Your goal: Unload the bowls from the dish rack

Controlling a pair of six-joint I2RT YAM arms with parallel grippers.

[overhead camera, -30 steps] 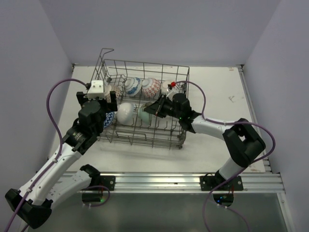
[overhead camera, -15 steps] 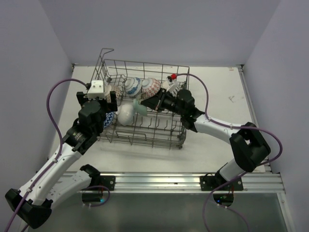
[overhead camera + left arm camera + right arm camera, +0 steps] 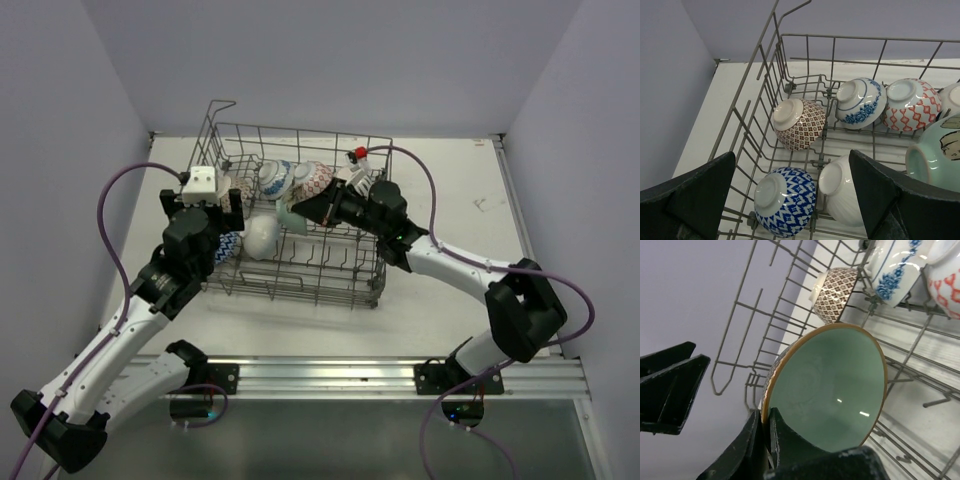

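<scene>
Right wrist — one green bowl (image 3: 825, 390) (held)

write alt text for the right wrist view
The right gripper pinches the rim of a green bowl, whose inside faces the camera, with the wire rack behind it. Further back, a brown bowl, a blue bowl and a red bowl sit in the rack.

The white table (image 3: 470, 250) carries the wire dish rack (image 3: 300, 287), which stands flat near the far left corner, well apart from the right edge.
</scene>
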